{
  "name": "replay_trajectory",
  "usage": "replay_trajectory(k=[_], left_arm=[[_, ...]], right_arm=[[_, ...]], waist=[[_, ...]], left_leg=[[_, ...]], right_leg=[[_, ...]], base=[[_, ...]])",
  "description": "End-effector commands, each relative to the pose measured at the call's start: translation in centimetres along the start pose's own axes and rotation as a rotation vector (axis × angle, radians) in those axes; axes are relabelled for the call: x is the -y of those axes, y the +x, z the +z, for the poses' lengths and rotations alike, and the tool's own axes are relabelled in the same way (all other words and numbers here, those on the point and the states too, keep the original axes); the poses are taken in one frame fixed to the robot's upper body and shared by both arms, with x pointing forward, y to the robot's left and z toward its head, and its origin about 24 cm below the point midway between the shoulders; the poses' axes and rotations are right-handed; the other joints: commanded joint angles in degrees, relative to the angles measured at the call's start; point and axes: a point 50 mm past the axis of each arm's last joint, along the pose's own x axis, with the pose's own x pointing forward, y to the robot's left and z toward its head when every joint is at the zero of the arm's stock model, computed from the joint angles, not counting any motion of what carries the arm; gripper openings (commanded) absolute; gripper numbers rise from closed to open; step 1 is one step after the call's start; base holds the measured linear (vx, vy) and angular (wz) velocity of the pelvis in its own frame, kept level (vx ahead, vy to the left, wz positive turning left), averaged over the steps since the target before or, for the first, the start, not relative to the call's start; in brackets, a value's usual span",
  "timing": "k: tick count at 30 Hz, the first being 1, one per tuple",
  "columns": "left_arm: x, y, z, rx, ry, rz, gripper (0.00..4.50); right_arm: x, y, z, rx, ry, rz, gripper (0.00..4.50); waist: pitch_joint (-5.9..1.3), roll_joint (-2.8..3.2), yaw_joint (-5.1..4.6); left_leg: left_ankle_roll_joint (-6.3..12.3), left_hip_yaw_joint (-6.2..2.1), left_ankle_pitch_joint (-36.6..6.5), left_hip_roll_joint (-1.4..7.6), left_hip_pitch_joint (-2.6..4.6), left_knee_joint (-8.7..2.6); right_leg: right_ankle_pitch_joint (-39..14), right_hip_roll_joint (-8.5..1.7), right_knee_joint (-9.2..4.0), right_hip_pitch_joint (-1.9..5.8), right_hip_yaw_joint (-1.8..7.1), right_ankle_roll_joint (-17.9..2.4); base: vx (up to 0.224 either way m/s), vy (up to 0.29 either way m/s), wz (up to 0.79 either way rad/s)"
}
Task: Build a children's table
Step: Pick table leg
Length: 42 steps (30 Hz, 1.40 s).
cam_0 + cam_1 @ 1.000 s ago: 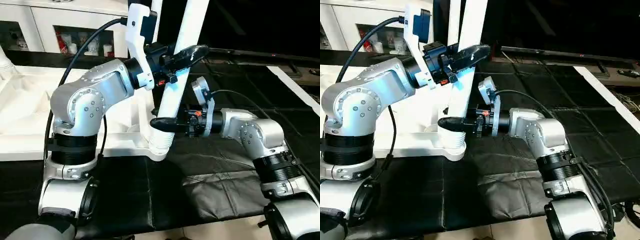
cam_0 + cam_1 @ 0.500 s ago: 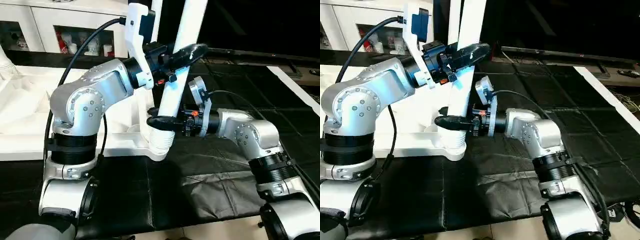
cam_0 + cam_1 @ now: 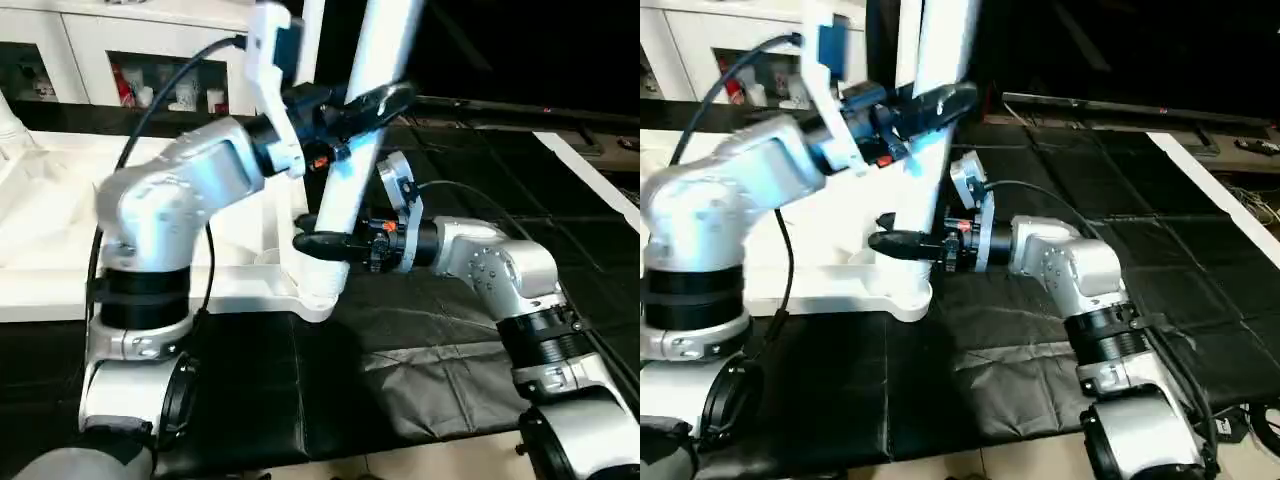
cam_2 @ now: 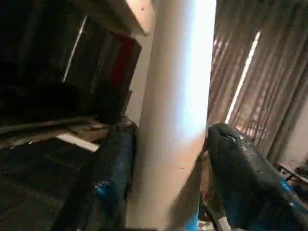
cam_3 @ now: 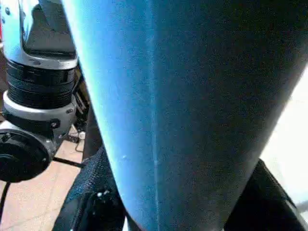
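Left eye view shows one leg point(image 3: 352, 160) standing tilted in the table top's point(image 3: 40, 220) near corner socket point(image 3: 318, 280), left gripper point(image 3: 350, 105) clamped higher on it, right gripper point(image 3: 318, 242) clamped just above the socket, so seating appears unfinished.

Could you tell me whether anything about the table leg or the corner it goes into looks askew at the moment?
Yes: the white leg leans rather than standing straight in the corner socket of the table top. The left gripper holds it higher up and the right gripper just above the socket.
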Motion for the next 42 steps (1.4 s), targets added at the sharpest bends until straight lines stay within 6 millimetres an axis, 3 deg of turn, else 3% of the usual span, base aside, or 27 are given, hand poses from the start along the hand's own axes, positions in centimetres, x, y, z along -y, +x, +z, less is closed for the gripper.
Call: replay_trajectory(k=[1,7,9,15,21,22,23,24,25,26,30,32,35,36,41,42], left_arm=[[3.3,1.5,0.2,0.000,0.007,-0.218,2.93],[2.3,1.3,0.7,0.051,0.014,-0.152,3.26],[1.9,0.3,2.1,0.146,0.004,-0.147,3.26],[1.3,-2.5,3.6,0.220,-0.031,-0.156,3.26],[-0.5,-4.6,0.3,-0.088,0.123,-0.033,3.26],[-1.6,-5.5,-1.7,-0.220,0.170,0.014,3.26],[-1.6,-5.5,-1.7,-0.220,0.170,0.014,3.26],[-3.1,-7.2,-4.8,-0.427,0.235,0.070,3.26],[-3.5,-7.7,-5.6,-0.482,0.252,0.078,3.26],[-3.7,-8.2,-6.3,-0.517,0.253,0.076,3.26],[-4.2,-9.7,-8.2,-0.622,0.247,0.054,3.26],[-4.4,-10.3,-8.9,-0.669,0.253,0.044,3.26],[-5.0,-11.8,-10.6,-0.788,0.273,0.016,3.26],[-5.3,-12.3,-11.2,-0.829,0.284,0.001,3.26],[-6.3,-13.7,-12.2,-0.945,0.322,-0.036,3.26],[-6.5,-14.0,-12.4,-0.961,0.341,-0.049,3.09]], right_arm=[[0.9,-0.8,-1.1,-0.017,0.071,-0.077,1.96],[1.2,-0.7,-1.3,-0.001,0.079,-0.120,1.96],[1.8,-0.9,-1.0,0.042,0.060,-0.209,1.96],[3.3,-2.0,-0.5,0.160,0.019,-0.402,1.94],[4.1,-3.2,-1.6,0.137,0.007,-0.581,1.93],[4.2,-3.5,-1.9,0.128,0.000,-0.622,1.93],[4.2,-3.5,-1.9,0.128,0.000,-0.622,1.93],[4.2,-3.8,-2.6,0.118,-0.008,-0.681,1.93],[4.2,-3.9,-2.7,0.115,-0.011,-0.695,1.93],[4.1,-4.0,-2.9,0.116,-0.012,-0.704,1.93],[3.6,-4.1,-3.5,0.136,-0.001,-0.716,1.93],[3.4,-4.1,-3.7,0.146,-0.002,-0.720,1.93],[3.0,-4.2,-4.3,0.181,0.002,-0.743,1.93],[2.8,-4.2,-4.5,0.188,0.007,-0.743,1.93],[2.0,-4.0,-5.0,0.172,-0.002,-0.723,1.93],[1.8,-3.9,-5.2,0.161,-0.010,-0.713,1.93]], waist=[[-4.97,1.31,0.02],[-4.86,1.25,0.01],[-4.94,1.22,-0.02],[-5.05,1.36,-0.19],[-5.00,1.98,-0.57],[-4.91,2.42,-0.59],[-4.87,2.28,-0.42],[-4.82,2.53,-0.39],[-4.69,2.31,-0.67],[-4.86,2.71,-0.56],[-4.89,3.26,-0.51],[-4.77,3.05,-0.63],[-4.71,3.39,-0.74],[-4.60,3.91,-0.70],[-4.63,4.32,-0.79],[-4.63,4.32,-0.79]], left_leg=[[-1.74,0.23,-9.1,1.30,0.27,-3.68],[-1.79,0.15,-10.4,1.22,0.36,-3.77],[-1.92,0.12,-10.2,1.19,0.30,-3.74],[-3.42,0.26,-10.5,1.14,0.52,-3.72],[-3.55,0.28,-10.0,1.22,0.86,-4.13],[-3.62,0.25,-10.3,1.31,0.96,-4.27],[-3.49,-0.03,-10.4,1.29,0.82,-4.43],[-3.50,-0.06,-11.3,1.24,0.97,-4.52],[-3.56,0.19,-11.8,1.10,0.87,-4.63],[-3.86,0.18,-11.8,1.09,1.04,-4.57],[-4.25,0.08,-12.2,1.25,0.98,-4.68],[-3.95,0.04,-13.5,1.12,0.96,-4.82],[-3.69,0.07,-14.3,1.02,1.07,-4.83],[-3.57,-0.01,-15.3,0.94,1.23,-4.92],[-3.72,-0.22,-17.5,1.04,1.49,-5.02],[-3.72,-0.22,-17.5,1.04,1.49,-5.02]], right_leg=[[-15.1,-4.66,-4.56,3.73,3.14,-7.5],[-20.0,-4.70,-5.21,3.55,3.04,-5.0],[-20.1,-4.71,-5.22,3.60,3.03,-4.7],[-16.8,-4.56,-4.53,3.30,3.05,-7.2],[-16.2,-4.40,-4.33,3.35,3.36,-4.9],[-15.8,-4.41,-4.39,3.18,3.43,-5.3],[-16.6,-4.54,-4.65,3.33,3.29,-4.8],[-17.9,-4.51,-4.78,3.24,3.38,-4.1],[-19.2,-4.38,-4.76,3.27,3.56,-3.1],[-19.7,-4.45,-4.75,3.19,3.62,-3.1],[-16.2,-4.52,-4.56,3.32,3.55,-5.9],[-17.6,-4.50,-4.75,3.38,3.53,-5.7],[-20.5,-4.59,-5.12,3.24,3.63,-5.0],[-22.4,-4.61,-5.50,3.13,3.60,-4.3],[-23.3,-4.65,-5.53,3.03,3.52,-4.6],[-23.3,-4.65,-5.53,3.03,3.52,-4.6]], base=[[0.000,0.000,0.00],[0.000,0.000,0.00],[0.000,0.000,0.00],[0.000,0.000,0.00],[0.000,0.000,0.00],[0.000,0.000,0.00],[0.000,0.000,0.00],[0.000,0.000,0.00],[0.000,0.000,0.00],[0.000,0.000,0.00],[0.000,0.000,0.00],[0.000,0.000,0.00],[0.000,0.000,0.00],[0.000,0.000,0.00],[0.000,0.000,0.00],[0.000,0.000,0.00]])
